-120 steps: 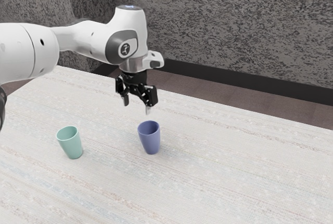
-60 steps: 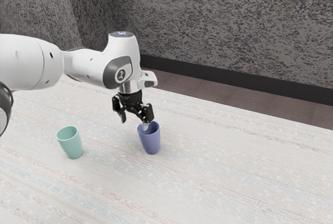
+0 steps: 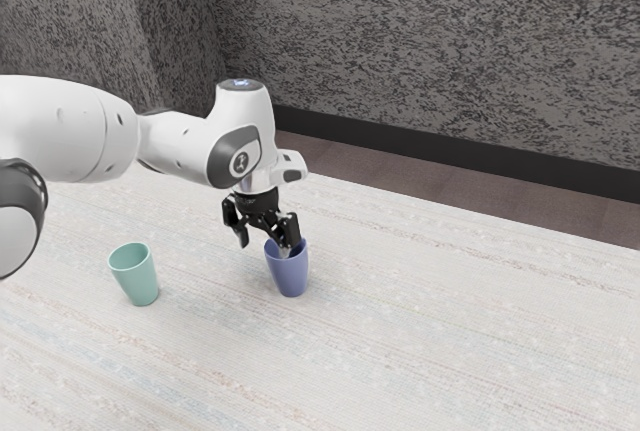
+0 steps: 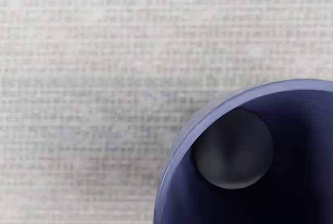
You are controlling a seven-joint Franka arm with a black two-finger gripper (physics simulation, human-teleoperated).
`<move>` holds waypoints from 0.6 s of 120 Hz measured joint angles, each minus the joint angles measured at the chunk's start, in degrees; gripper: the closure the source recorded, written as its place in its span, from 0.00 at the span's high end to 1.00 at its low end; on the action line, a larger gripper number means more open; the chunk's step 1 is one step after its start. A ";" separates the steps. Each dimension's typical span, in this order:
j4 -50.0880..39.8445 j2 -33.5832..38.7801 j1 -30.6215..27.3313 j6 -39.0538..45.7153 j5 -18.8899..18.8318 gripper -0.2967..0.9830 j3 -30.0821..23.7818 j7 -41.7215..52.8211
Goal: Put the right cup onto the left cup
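Blue cup [image 3: 290, 276] stands mouth up, long axis vertical.

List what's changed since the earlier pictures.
The gripper has come down to the blue cup, its fingers apart, one of them now at the cup's mouth. Nothing has been grasped or let go. The blue cup and the mint-green cup stand upright where they were.
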State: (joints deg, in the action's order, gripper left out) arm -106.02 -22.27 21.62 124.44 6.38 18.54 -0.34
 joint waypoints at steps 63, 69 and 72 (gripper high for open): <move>0.18 -1.85 0.35 2.62 -0.05 0.22 -0.61 -0.14; 0.18 -1.81 0.36 2.72 -0.07 0.20 -0.61 -0.17; 0.18 -1.79 0.39 2.76 -0.08 0.20 -0.61 -0.18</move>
State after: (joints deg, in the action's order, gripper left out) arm -105.84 -24.07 22.01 127.20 6.30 17.93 -0.52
